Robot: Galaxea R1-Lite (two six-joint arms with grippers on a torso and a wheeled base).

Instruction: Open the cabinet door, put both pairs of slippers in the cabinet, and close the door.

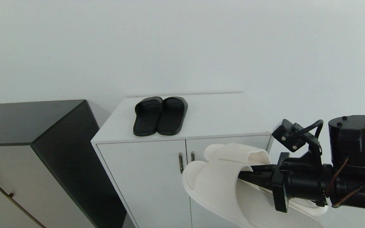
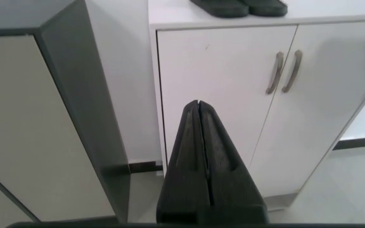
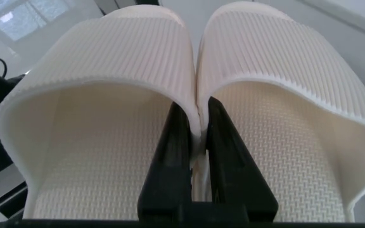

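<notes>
This looks like a home hallway, or a room staged as one; a low white cabinet (image 1: 144, 180) with two doors and slim metal handles (image 1: 180, 162) stands against a plain white wall (image 1: 182, 47); a pair of black slippers (image 1: 160, 115) sits on its top; just beside it stands a dark-topped cabinet (image 1: 68, 152) with pale fronts; the floor (image 2: 353, 183) is pale and glossy, edged by a dark skirting (image 2: 141, 167).

The white slippers (image 1: 220, 186) at lower right look like soft moulded foam, all matt: finely ribbed on the straps, with a small waffled weave on the insoles. The black slippers (image 1: 160, 115) at centre are smooth, matt, rubbery plastic, and the white cabinet (image 1: 144, 177) under them is smooth matt board with dull metal handles (image 2: 273, 74). The dark cabinet (image 1: 27, 120) at left has a smooth top with a faint sheen.
</notes>
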